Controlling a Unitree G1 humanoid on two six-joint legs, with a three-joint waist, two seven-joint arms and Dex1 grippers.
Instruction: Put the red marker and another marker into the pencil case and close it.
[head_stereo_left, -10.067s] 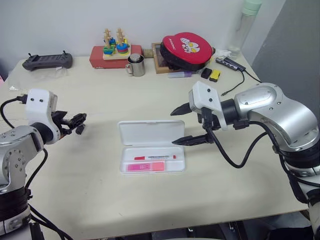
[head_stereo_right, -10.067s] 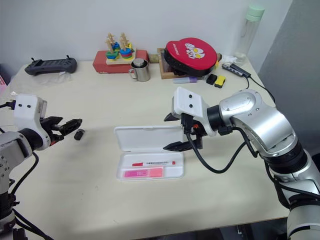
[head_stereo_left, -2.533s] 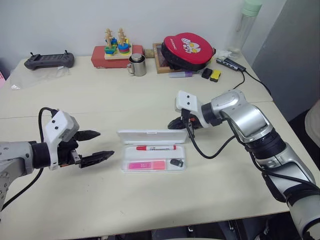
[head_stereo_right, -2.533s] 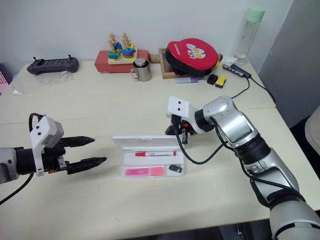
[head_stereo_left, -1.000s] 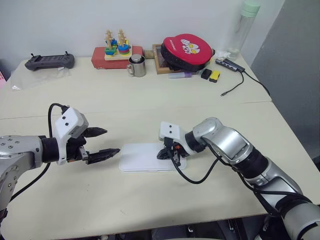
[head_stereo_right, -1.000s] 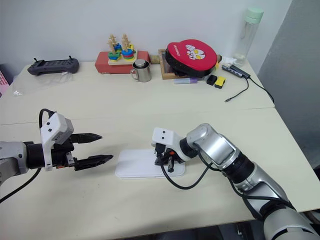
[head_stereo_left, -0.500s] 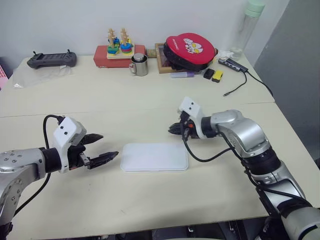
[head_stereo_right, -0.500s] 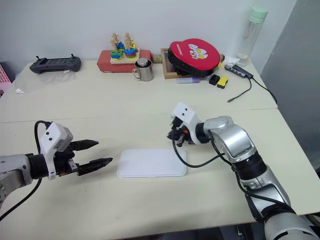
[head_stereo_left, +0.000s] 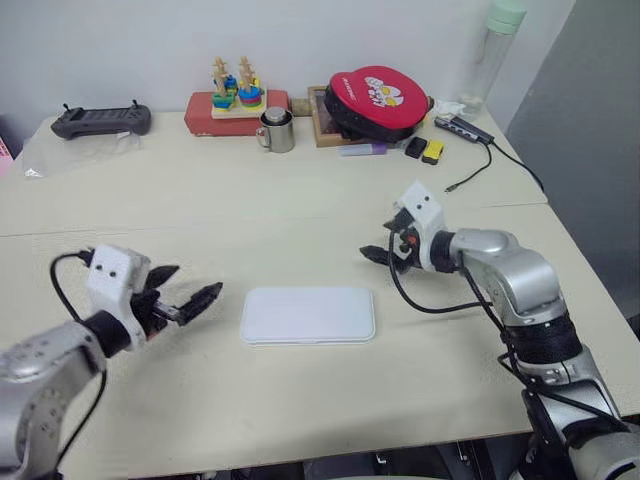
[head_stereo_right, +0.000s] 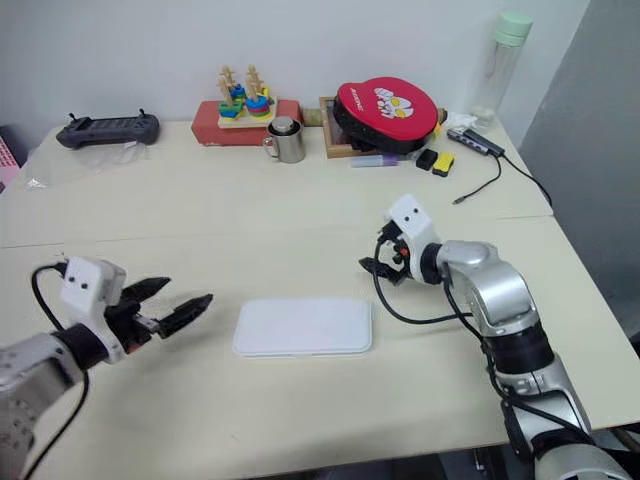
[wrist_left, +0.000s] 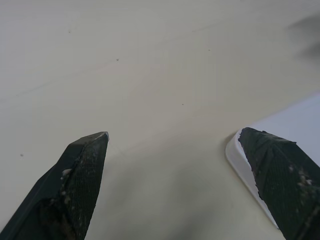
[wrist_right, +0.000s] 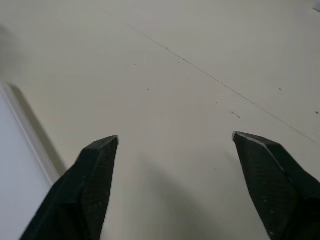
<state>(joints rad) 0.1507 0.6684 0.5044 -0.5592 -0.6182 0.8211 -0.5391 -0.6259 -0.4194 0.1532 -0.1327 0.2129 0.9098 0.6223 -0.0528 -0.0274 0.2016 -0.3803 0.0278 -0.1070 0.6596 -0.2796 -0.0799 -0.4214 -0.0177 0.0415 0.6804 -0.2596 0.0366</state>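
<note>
Table (head_stereo_left: 300, 400) — pale cream top, one seam line running across it.
Pencil case (head_stereo_left: 308, 315) — white, lid shut flat, lying at the table's middle between the two arms; touched by neither. The markers cannot be seen with the lid down.
Left gripper (head_stereo_left: 187, 297) — fingers spread apart, holding nothing, just left of the case. Its wrist view adds one rounded case corner (wrist_left: 240, 160) beside a fingertip (wrist_left: 87, 150).
Right gripper (head_stereo_left: 378, 254) — near the case's far right corner, clear of it. Head views leave its fingers hard to read; its wrist view shows both tips (wrist_right: 100, 150) wide apart over bare table, with the case edge (wrist_right: 20, 165) at one side.
Back row — red round pouch (head_stereo_left: 377, 98), metal mug (head_stereo_left: 274, 130), black controller (head_stereo_left: 97, 120).
</note>
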